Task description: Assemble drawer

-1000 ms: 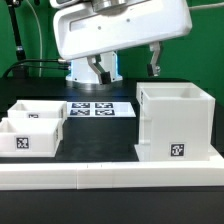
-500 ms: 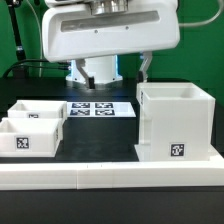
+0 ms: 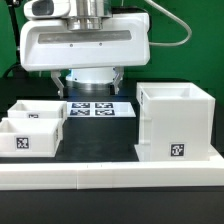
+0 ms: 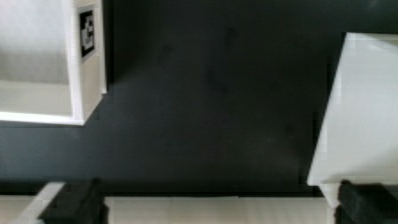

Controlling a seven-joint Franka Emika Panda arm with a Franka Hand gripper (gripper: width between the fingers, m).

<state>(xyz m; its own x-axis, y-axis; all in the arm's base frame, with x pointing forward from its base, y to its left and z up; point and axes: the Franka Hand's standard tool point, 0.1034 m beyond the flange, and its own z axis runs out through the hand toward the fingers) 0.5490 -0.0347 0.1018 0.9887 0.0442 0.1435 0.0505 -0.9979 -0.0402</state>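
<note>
Housing [image 3: 175, 120], frame right: white, with a black-and-white square tag. Trays [image 3: 35, 117], frame left: white, similarly tagged. Table [image 3: 100, 135]: black. Backdrop [image 3: 200, 50]: green.

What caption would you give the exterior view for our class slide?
Open gripper hovers above the black table, two shallow trays at the exterior view's left, tall housing at its right.

Gripper [image 3: 89, 82] is hanging in the upper middle of the exterior frame right now, big white body filling most of the top, pointing straight down, and its dark-tipped fingers [image 4: 71, 200] are sitting spread wide apart.
</note>
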